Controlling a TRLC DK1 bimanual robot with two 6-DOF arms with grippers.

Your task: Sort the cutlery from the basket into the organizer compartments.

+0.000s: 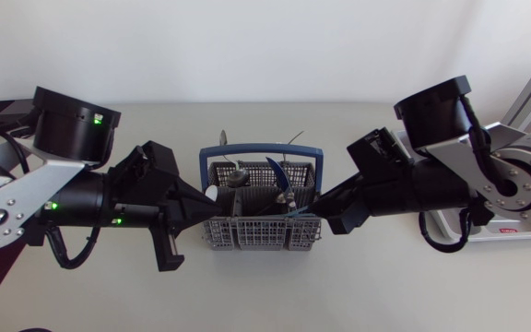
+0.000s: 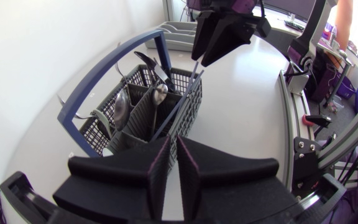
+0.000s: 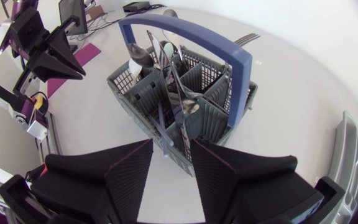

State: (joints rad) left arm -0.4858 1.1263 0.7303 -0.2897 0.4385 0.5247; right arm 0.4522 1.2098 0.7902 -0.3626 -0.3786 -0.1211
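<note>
- Since the cutlery [image 1: 247, 180] is all sitting in the basket [image 1: 261, 235] mid-worktop [image 1: 265, 286], the step in hand is looking like an early pick, with nothing being carried to the organizer [image 2: 174, 28] yet.
- The right claw [image 3: 171, 143] is hanging at the basket's near wall with its fingers apart. A blue-handled piece [image 3: 161, 124] is leaning out of the basket into the gap between them.
- Neither finger seems to be pressing on that piece. The view is tight there, so I am reading it as not gripped.
- The left claw [image 2: 173, 142] is pointing at the opposite side of the basket. Its fingers are drawn almost together with only a thin slit showing, and they are holding nothing.
- A spoon [image 2: 160, 92] is standing bowl-up in a middle compartment. A fork [image 1: 221, 138] is poking out past the far rim beside the blue hoop handle [image 1: 261, 148].
- The organizer is lying beyond the basket on the right arm's side, well apart from it.
- Next move, as I am judging it:
  - The right claw is needing to close squarely on the blue-handled piece.
  - It is then needing to lift the piece straight up, clearing the hoop handle and neighbouring stems.
  - It is then needing to swing over to the matching organizer slot.
- Risk I am flagging: the light basket may be tipping or dragging if the piece is snagging on the grid.
</note>
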